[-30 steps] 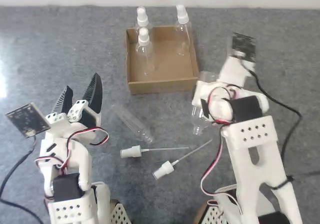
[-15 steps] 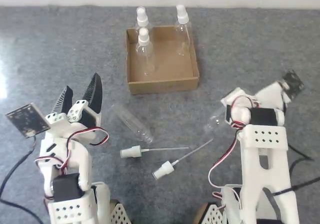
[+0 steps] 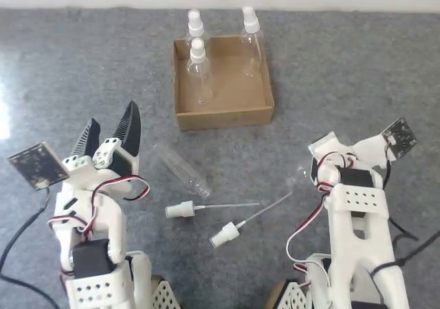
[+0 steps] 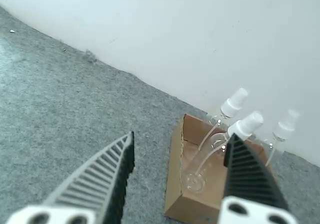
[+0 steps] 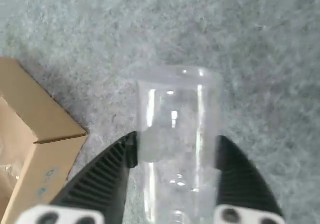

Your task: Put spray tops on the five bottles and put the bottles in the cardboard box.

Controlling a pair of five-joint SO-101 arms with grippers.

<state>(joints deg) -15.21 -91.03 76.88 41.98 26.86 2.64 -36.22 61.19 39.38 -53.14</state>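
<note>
Cardboard box [image 3: 223,119]: upper centre of the high view, open side up, on the grey table [image 3: 75,61].
Capped bottles [image 3: 199,67], three: upright at the box, spray tops fitted; I cannot tell if the rear left one stands inside or just behind.
Loose bottle [image 3: 183,171]: uncapped, lying on its side at centre, below the box.
First spray top [image 3: 181,210] and second spray top [image 3: 225,236]: lying at lower centre, tubes pointing right, near each other but apart.
Left claw [image 3: 111,121]: lower left, spread wide, holding nothing.
Right claw [image 5: 175,145]: lower right, half open and opening around a clear bottle [image 5: 175,134], uncapped, near the box's corner.
</note>
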